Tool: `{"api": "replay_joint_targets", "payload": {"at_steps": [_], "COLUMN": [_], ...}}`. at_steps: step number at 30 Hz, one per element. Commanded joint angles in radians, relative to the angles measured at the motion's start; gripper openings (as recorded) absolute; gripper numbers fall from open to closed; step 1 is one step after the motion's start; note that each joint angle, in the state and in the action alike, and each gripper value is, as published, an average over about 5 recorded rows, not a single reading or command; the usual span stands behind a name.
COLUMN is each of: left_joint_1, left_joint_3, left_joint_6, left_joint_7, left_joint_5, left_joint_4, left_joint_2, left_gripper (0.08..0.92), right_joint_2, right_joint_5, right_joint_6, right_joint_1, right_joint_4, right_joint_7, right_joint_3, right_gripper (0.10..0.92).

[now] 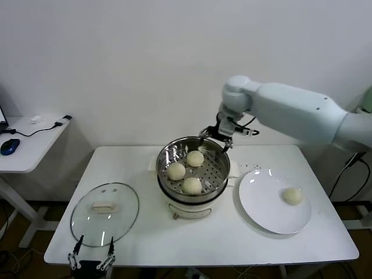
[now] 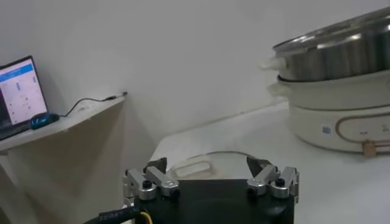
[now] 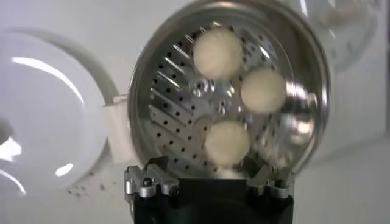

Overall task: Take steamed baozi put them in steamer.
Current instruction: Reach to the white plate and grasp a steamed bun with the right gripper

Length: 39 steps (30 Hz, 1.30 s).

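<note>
The shiny steel steamer (image 1: 167,156) stands on its white cooker base at the table's middle. Three steamed baozi lie on its perforated floor (image 3: 177,115): one at the back (image 1: 195,158), one on the left (image 1: 176,171), one at the front (image 1: 192,185). A fourth baozi (image 1: 292,196) rests on the white plate (image 1: 264,200) to the right. My right gripper (image 1: 215,137) hangs open and empty above the steamer's far rim; its wrist view looks down on the nearest bun (image 3: 227,141). My left gripper (image 1: 92,259) waits open at the table's front edge.
A round glass lid (image 1: 104,212) with a white handle lies flat at the front left, just beyond my left gripper (image 2: 210,165). A side desk (image 1: 29,145) with a blue mouse stands off the table's left. A wall closes the back.
</note>
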Motion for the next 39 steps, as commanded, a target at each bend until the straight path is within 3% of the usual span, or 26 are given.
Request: {"api": "replay_joint_targets", "payload": {"at_steps": [1, 9, 19, 39], "left_joint_1": [0.006, 0.004, -0.001, -0.006], "left_joint_3": [0.015, 0.012, 0.013, 0.013], "left_joint_6": [0.011, 0.016, 0.027, 0.033], "left_joint_7": [0.002, 0.003, 0.004, 0.004], "left_joint_5": [-0.001, 0.005, 0.033, 0.043], "left_joint_4": [-0.041, -0.044, -0.038, -0.025], "left_joint_2": [-0.006, -0.007, -0.016, -0.021], "left_gripper": [0.823, 0.823, 0.823, 0.823], "right_joint_2": [-0.345, -0.484, -0.397, -0.257], "right_joint_5": [0.427, 0.175, -0.118, -0.201], "right_joint_6": [-0.591, -0.573, -0.425, -0.385], "right_joint_1": [-0.005, -0.360, -0.654, -0.707], "right_joint_4": [0.022, -0.053, -0.278, -0.407], "right_joint_7": [0.107, -0.008, -0.095, -0.088], "right_joint_3": [-0.093, 0.191, 0.484, 0.559], "right_gripper": [0.823, 0.823, 0.823, 0.823]}}
